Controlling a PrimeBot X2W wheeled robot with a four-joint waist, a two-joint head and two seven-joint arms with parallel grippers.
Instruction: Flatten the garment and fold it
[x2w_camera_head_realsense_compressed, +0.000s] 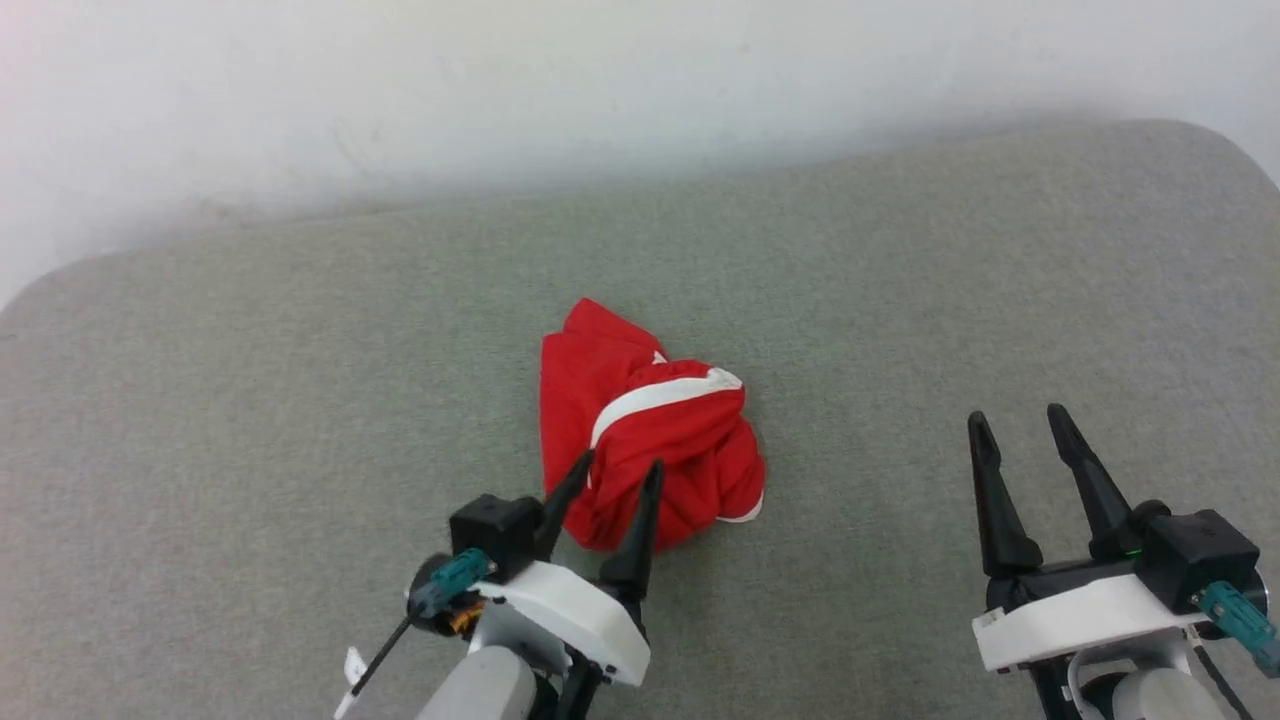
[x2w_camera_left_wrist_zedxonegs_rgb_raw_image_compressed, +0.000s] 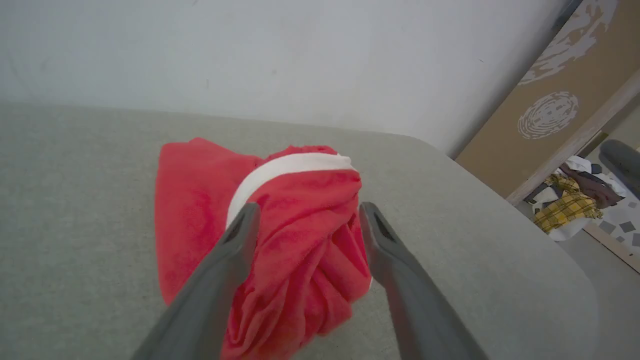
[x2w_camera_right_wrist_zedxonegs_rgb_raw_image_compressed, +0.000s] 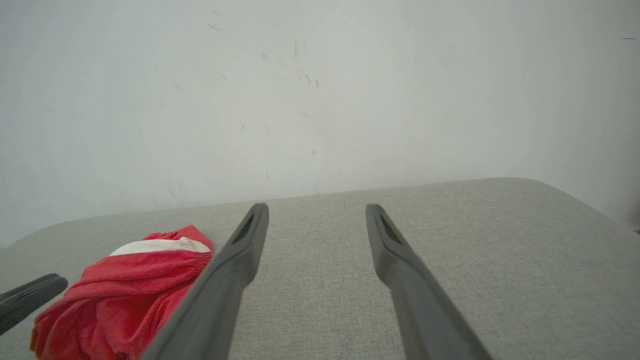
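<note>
As the bunched shorts (x2w_camera_head_realsense_compressed: 650, 430) need spreading, the left gripper (x2w_camera_head_realsense_compressed: 620, 462) gapes astride them, perhaps touching; the right gripper (x2w_camera_head_realsense_compressed: 1016, 415) gapes well aside.

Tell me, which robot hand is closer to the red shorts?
Left. The left hand is right at the crumpled red shorts, held open over their near edge; the right hand, also open, sits apart over the grey surface.

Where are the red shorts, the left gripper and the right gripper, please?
red shorts (x2w_camera_head_realsense_compressed: 650, 440): head view, red cloth just below the white stripe.
left gripper (x2w_camera_head_realsense_compressed: 621, 460): head view, midway between its open fingertips.
right gripper (x2w_camera_head_realsense_compressed: 1017, 414): head view, midway between its open fingertips.
</note>
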